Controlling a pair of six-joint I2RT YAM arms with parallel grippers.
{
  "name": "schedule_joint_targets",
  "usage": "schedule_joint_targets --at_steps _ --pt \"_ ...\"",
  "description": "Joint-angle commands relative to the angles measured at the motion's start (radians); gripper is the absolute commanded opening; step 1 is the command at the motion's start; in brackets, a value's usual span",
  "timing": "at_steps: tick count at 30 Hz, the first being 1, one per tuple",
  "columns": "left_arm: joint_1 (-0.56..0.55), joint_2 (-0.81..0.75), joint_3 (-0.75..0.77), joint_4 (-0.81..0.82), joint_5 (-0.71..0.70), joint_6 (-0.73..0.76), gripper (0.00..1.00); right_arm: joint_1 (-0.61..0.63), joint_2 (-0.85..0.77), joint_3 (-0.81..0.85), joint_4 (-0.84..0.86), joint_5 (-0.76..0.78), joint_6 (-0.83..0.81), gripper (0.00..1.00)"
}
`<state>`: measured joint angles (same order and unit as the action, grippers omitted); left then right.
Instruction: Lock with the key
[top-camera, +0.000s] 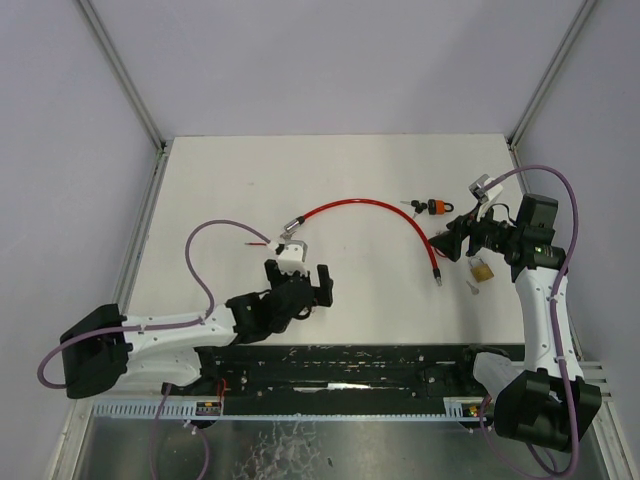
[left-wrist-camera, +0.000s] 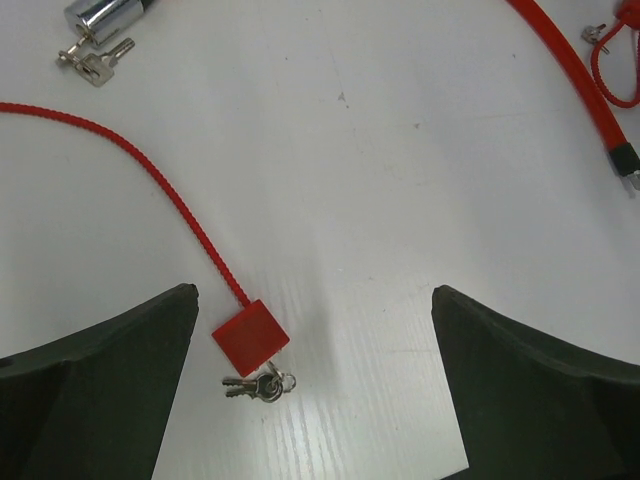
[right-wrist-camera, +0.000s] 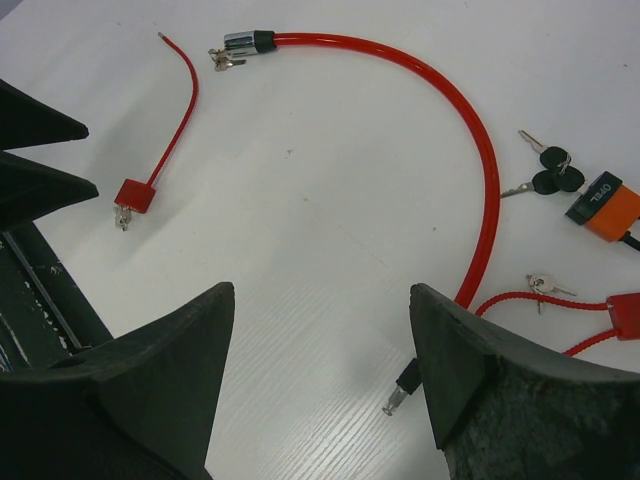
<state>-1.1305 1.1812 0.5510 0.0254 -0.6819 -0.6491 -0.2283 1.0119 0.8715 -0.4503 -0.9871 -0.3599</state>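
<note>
A small red square lock (left-wrist-camera: 250, 337) lies on the white table with a thin red cord running up-left from it. Its key bunch (left-wrist-camera: 258, 385) hangs at its lower edge. My left gripper (left-wrist-camera: 315, 385) hovers over it, open, with the lock and keys near its left finger (left-wrist-camera: 110, 370) and untouched. A thick red cable lock (top-camera: 380, 208) arcs across the table, its chrome head (right-wrist-camera: 245, 42) with keys (right-wrist-camera: 225, 62) at the left end and its pin end (right-wrist-camera: 400, 385) loose. My right gripper (right-wrist-camera: 320, 370) stands open and empty beside that pin end.
An orange padlock (right-wrist-camera: 605, 208) with black-headed keys (right-wrist-camera: 550, 175) lies at the back right. A second red lock (right-wrist-camera: 625, 315) with a small key (right-wrist-camera: 545, 285) sits near it. A brass padlock (top-camera: 482, 270) lies under the right arm. Grey walls enclose the table (top-camera: 220, 190).
</note>
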Motion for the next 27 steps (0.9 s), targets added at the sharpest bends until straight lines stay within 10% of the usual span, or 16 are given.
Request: schedule_joint_targets --at_steps 1,27 --pt "0.023 -0.062 -0.052 0.105 0.054 -0.045 1.00 -0.002 0.003 0.004 0.026 -0.026 -0.011 0.77" --pt "-0.168 0.150 0.149 -0.613 -0.219 -0.591 1.00 -0.002 0.016 0.009 -0.001 -0.025 -0.040 0.77"
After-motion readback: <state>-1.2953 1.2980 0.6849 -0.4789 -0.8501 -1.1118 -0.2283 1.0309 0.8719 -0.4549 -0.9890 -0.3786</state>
